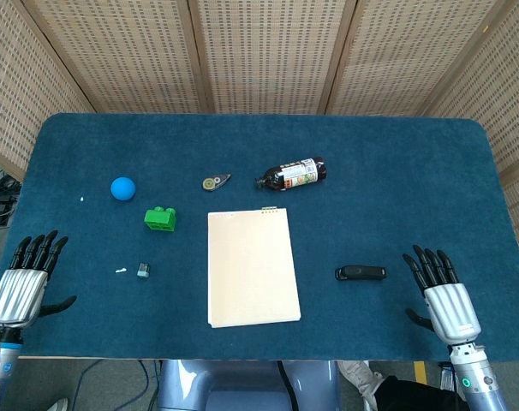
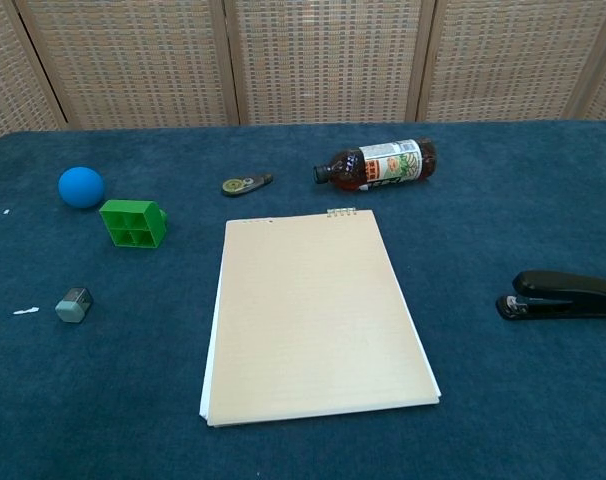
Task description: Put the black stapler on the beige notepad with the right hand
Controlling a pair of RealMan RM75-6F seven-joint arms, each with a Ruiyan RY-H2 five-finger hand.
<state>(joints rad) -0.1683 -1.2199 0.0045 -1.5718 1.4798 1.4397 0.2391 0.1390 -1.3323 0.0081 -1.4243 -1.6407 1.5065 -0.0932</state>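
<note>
The black stapler (image 1: 360,273) (image 2: 560,295) lies flat on the blue table, to the right of the beige notepad (image 1: 251,267) (image 2: 311,314), which rests at the table's middle front. My right hand (image 1: 443,295) hovers palm down near the front right edge, fingers spread, a short way right of the stapler and not touching it. My left hand (image 1: 26,278) hovers near the front left edge, fingers apart and holding nothing. Neither hand shows in the chest view.
Behind the notepad lie a brown bottle (image 1: 293,174) (image 2: 377,165) on its side and a small tape dispenser (image 1: 215,181) (image 2: 245,183). To the left are a blue ball (image 1: 122,188) (image 2: 81,187), a green block (image 1: 160,218) (image 2: 133,222) and a small grey sharpener (image 1: 143,271) (image 2: 73,304).
</note>
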